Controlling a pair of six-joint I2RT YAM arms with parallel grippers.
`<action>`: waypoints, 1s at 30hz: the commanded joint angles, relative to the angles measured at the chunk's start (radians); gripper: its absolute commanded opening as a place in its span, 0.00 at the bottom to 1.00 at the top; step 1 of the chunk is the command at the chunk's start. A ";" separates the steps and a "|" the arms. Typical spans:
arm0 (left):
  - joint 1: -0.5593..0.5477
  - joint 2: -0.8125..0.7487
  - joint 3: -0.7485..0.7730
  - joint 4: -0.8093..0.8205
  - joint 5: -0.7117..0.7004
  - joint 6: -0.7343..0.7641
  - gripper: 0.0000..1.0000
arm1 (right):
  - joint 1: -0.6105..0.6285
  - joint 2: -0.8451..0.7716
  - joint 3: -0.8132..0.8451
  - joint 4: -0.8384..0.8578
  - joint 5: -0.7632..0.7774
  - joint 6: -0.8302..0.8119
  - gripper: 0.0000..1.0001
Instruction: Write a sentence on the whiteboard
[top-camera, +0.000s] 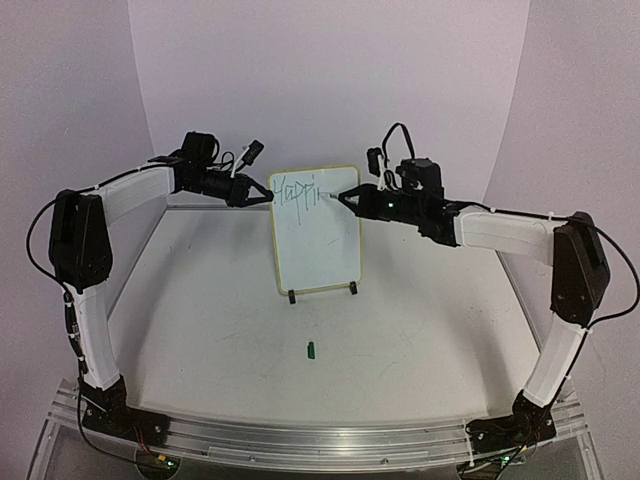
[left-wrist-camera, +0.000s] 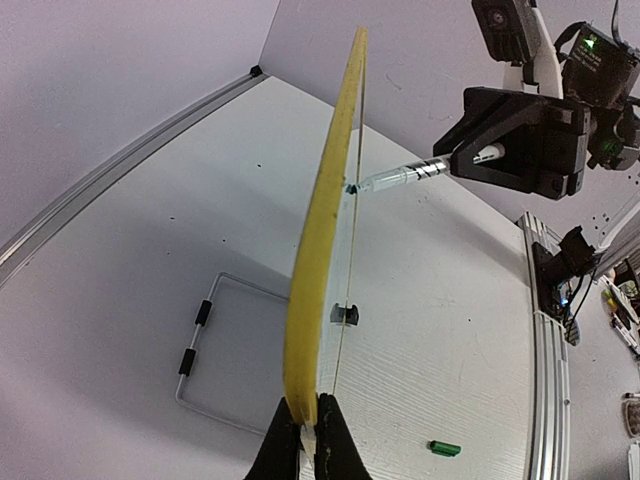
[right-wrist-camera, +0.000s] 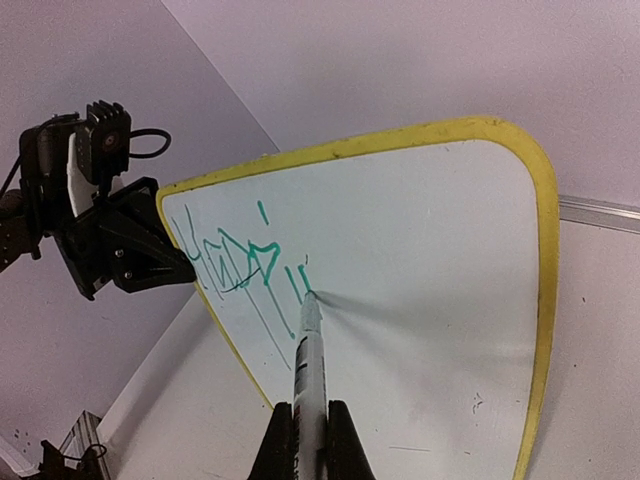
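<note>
Writing is under way and, judged from the board face, less than half complete. The small rectangular white whiteboard with a thin yellow rim and rounded corners (top-camera: 318, 240) stands nearly upright at the middle of the pale table (top-camera: 430, 330). It is propped on a metal wire stand with black feet (left-wrist-camera: 215, 350).

The sentence in thin green handwritten marker strokes (right-wrist-camera: 240, 262) occupies only the upper left area of the board. It reads roughly "Happi", followed by one or two short strokes. Faint slanted green lines run down below the letters; whether they belong to the text cannot be determined. The rest of the face is blank.

Gripper status:
- Left gripper (left-wrist-camera: 309, 425): jaws narrow, clamped on the yellow rim at the board's upper left edge, apparently steadying it.
- Right gripper (right-wrist-camera: 310, 430): jaws narrow, closed round the barrel of the white marker pen (right-wrist-camera: 308, 360). The pen tip touches the board face just right of the last stroke.

Work outstanding, as a judgement: the remainder of the word in hand and every word after it. Ample blank surface is available to the right and below.

Containers: none appears in any view. The small green pen cap (top-camera: 311, 349) lies loose on the table in front of the board, apart from the stand and inside nothing.
</note>
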 joint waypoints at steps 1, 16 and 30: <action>-0.010 0.019 0.016 -0.059 -0.020 0.025 0.00 | -0.004 -0.043 0.029 0.073 0.066 0.011 0.00; -0.010 0.023 0.012 -0.056 -0.015 0.027 0.00 | -0.004 -0.070 -0.025 0.093 0.125 0.014 0.00; -0.010 0.023 0.009 -0.055 -0.013 0.027 0.00 | -0.004 -0.076 -0.115 0.065 0.100 0.037 0.00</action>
